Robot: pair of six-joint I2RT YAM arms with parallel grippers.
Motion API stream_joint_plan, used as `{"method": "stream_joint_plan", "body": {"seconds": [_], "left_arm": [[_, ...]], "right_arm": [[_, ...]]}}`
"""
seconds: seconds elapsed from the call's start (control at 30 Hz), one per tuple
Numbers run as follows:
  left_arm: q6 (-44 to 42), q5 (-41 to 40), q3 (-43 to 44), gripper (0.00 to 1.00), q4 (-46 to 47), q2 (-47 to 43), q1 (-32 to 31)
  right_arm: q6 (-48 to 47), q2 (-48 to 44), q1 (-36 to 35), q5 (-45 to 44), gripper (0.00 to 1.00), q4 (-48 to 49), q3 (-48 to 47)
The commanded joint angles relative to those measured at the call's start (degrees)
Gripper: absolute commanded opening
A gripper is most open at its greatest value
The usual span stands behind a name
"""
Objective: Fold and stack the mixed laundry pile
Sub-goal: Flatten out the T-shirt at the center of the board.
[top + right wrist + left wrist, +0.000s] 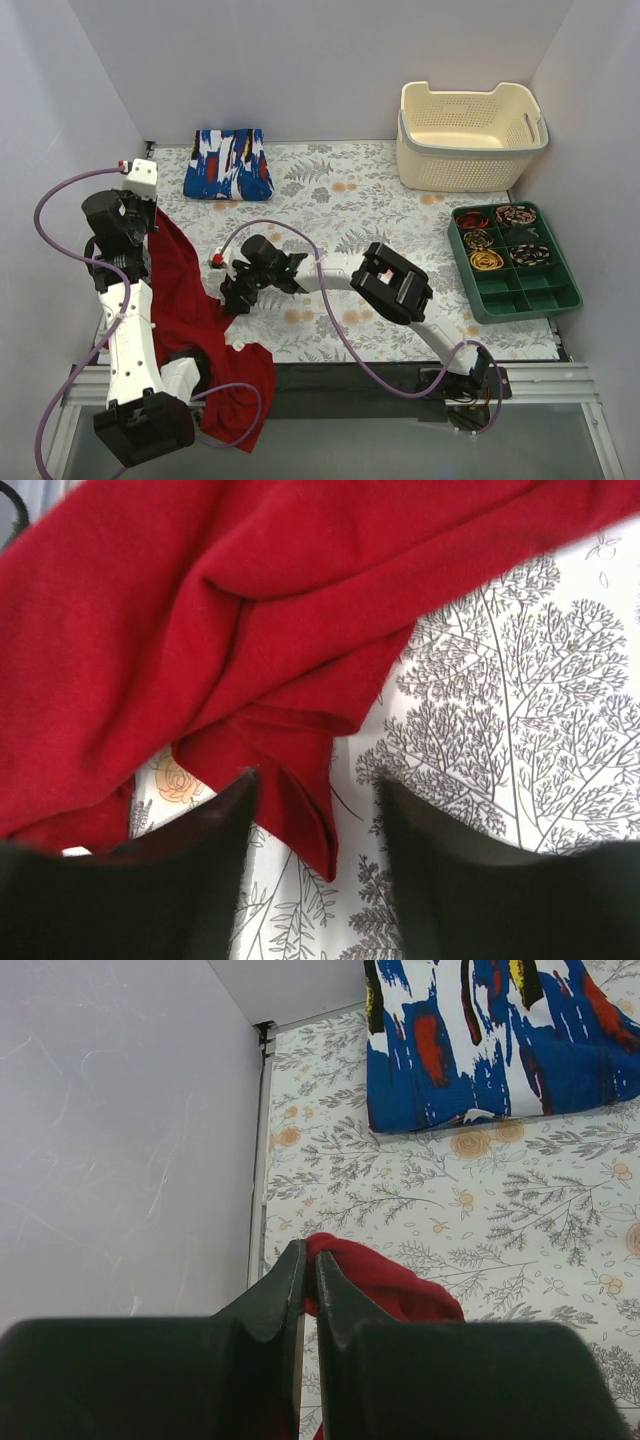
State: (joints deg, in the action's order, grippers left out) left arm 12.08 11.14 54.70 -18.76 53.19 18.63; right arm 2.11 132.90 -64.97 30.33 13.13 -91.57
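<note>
Roughly halfway: blue printed garment (228,165) folded, well left of basket (460,165). Red garment (190,300) unfolded, farther left of basket. Left tool (308,1256) pinching its edge; right tool (315,810) spread around a corner. Remaining: fold red, stack.

Left gripper (310,1257) is clamped tight, jaws pressed together, with a fold of the red garment (385,1285) pinched at the tips and spilling out to its right. Left arm (128,330) stands tall, wrist high. Right arm (400,285) stretches long across, elbow raised. Right gripper (318,785) points more sideways than down, jaws parted, the red hem lying between them, neither finger clearly biting.
</note>
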Motion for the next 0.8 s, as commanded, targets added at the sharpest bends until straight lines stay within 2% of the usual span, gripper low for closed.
{"method": "stream_joint_plan", "body": {"seconds": [0.0, 0.03, 0.07, 0.1, 0.13, 0.2, 0.4, 0.6, 0.77], "left_arm": [[-0.7, 0.7, 0.6, 0.0, 1.6, -0.3, 0.3], [-0.3, 0.8, 0.9, 0.0, 1.5, -0.3, 0.4], [-0.1, 0.9, 1.1, 0.0, 1.3, -0.1, 0.4], [0.2, 1.3, 1.5, 0.0, 0.9, 0.0, 0.4], [0.5, 1.9, 1.9, 0.0, 0.3, 0.2, 0.4], [0.7, 3.5, 1.9, 0.0, -0.1, 0.2, 0.4], [-0.6, 5.6, 5.2, 0.0, 0.9, 2.7, 0.4], [1.0, 6.6, 16.4, 0.0, 3.1, 7.9, 0.4], [3.8, 7.1, 25.7, 0.0, 4.4, 9.9, 0.5]], "right_arm": [[-1.4, 2.4, -0.1, -1.8, 0.42, -1.9, 0.2], [-1.8, 1.2, 0.0, -2.0, 0.33, -2.4, 0.7], [-1.9, 0.3, 0.3, -1.8, 0.14, -4.0, 1.0], [-3.5, -0.7, 1.1, -1.8, 0.03, -5.3, 1.0], [-4.0, -3.7, 1.5, -2.3, 0.01, -6.9, 1.4], [-5.8, -8.0, 4.4, -3.6, 0.01, -11.3, 2.4], [-16.7, -33.1, 16.0, -12.7, 0.01, -23.4, 4.2], [-26.0, -45.7, 27.4, -21.9, 0.01, -32.8, -6.5], [-33.0, -53.4, 30.3, -32.0, 0.01, -32.8, -13.1]]}}
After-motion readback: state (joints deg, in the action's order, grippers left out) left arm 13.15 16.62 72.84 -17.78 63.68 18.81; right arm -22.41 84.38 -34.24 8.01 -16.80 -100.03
